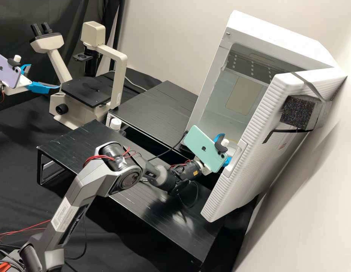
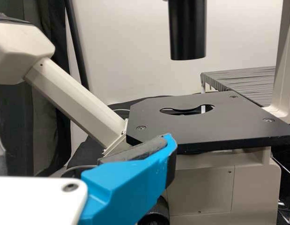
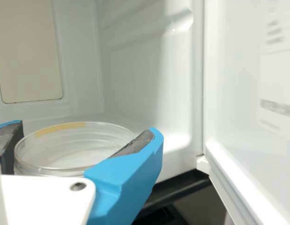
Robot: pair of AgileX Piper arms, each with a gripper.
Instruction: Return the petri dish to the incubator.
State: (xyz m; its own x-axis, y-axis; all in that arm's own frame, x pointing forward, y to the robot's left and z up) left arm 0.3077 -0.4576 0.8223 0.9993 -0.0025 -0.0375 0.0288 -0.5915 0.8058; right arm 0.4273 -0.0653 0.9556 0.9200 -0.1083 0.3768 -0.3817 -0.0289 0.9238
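Over by the incubator (image 1: 241, 94), my right gripper (image 1: 227, 149) is at the doorway beside the open door. In the right wrist view the round clear petri dish (image 3: 72, 146) lies between the two pads of my right gripper (image 3: 87, 136), which is shut on it. The dish is level, with a yellowish strip on its rim, before the pale inner walls of the incubator (image 3: 130, 84). My left gripper (image 1: 44, 77) stands open beside the microscope at the far left. In its wrist view one blue finger of my left gripper (image 2: 84, 145) shows by the microscope stage (image 2: 196, 124).
The incubator door (image 1: 239, 151) stands ajar close beside the right gripper. The microscope (image 1: 116, 60) is at the back left. A small white-capped bottle (image 1: 115, 124) stands by the black risers (image 1: 81, 141). A dark cable (image 1: 166, 152) runs near the right arm.
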